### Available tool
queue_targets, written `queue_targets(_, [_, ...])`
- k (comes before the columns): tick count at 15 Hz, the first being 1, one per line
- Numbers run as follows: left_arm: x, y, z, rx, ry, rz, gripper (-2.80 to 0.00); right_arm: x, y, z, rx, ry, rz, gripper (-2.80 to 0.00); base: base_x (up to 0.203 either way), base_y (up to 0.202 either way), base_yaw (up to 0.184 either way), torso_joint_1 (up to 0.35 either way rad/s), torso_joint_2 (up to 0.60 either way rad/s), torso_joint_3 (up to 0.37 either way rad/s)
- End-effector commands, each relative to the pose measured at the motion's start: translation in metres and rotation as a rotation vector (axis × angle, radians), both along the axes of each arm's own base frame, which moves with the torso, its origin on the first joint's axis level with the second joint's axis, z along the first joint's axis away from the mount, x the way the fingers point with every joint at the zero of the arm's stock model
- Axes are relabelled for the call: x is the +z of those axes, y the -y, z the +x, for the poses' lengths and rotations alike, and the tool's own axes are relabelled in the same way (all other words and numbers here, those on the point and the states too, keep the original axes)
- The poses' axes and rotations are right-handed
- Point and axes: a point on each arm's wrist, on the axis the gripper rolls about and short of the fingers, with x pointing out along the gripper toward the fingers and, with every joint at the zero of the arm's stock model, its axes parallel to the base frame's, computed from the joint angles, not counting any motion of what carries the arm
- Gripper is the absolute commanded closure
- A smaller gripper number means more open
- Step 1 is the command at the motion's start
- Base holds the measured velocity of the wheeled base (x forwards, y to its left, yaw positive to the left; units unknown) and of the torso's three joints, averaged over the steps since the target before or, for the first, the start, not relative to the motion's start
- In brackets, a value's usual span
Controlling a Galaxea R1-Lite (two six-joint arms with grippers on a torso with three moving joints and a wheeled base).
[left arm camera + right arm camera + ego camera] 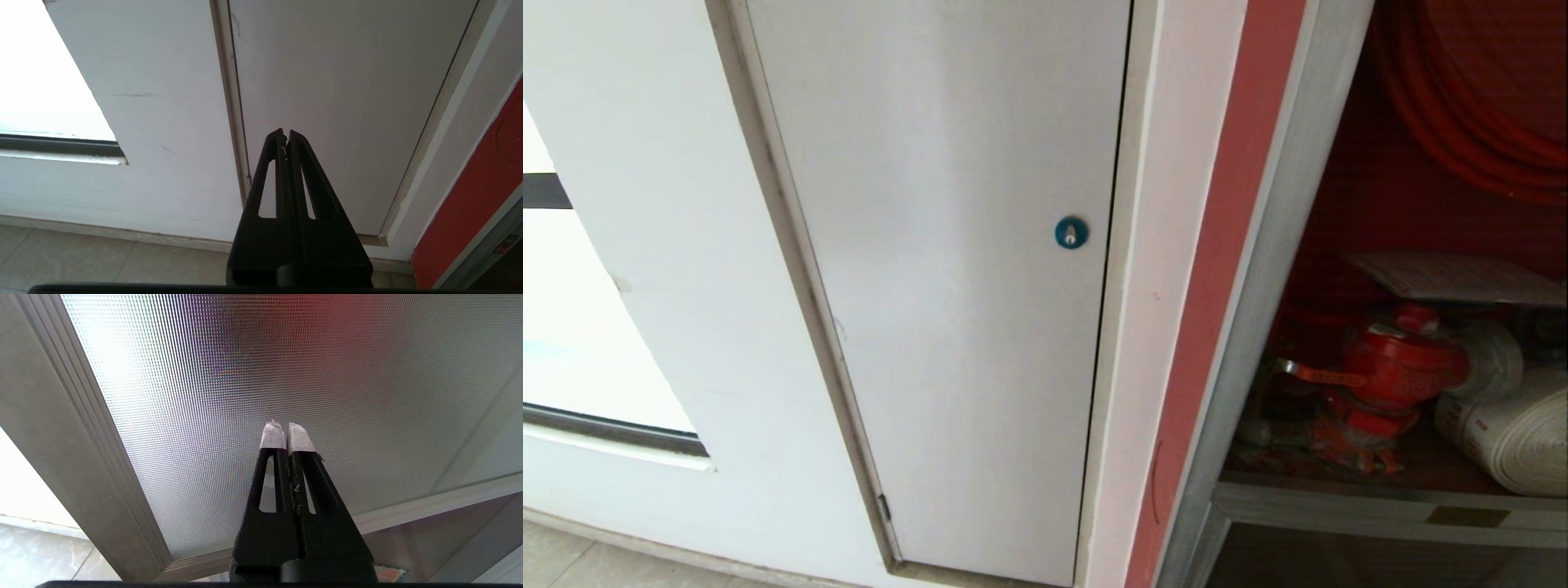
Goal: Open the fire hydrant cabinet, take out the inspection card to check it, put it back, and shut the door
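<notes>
One card point(1462, 278), two pinched grippers point(285, 134)

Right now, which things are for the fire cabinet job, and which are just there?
For the job:
- fire hydrant cabinet
- inspection card, lying above the red valve
- door
- right pincer, shut
- left pincer, shut

Just there:
- grey-white panel with its blue lock
- floor
</notes>
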Motion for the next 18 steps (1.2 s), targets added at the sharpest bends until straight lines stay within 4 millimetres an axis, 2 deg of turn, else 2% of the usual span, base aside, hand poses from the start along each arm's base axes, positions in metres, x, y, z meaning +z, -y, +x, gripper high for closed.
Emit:
queue_targets(1, [-0.0016, 0.0000, 0.0006, 0.000, -0.008, 0.000, 0.00, -0.0001, 0.0000, -0.0001, 0.002, 0.002, 0.000, 0.00, 0.000, 0.000, 0.000, 0.000, 0.00, 0.000])
queue_targets(18, [-0.0016, 0.0000, 0.0006, 0.000, -0.007, 0.003, 0.00, -0.0001, 0.0000, -0.0001, 0.002, 0.002, 0.000, 0.00, 0.000, 0.000, 0.000, 0.000, 0.00, 0.000])
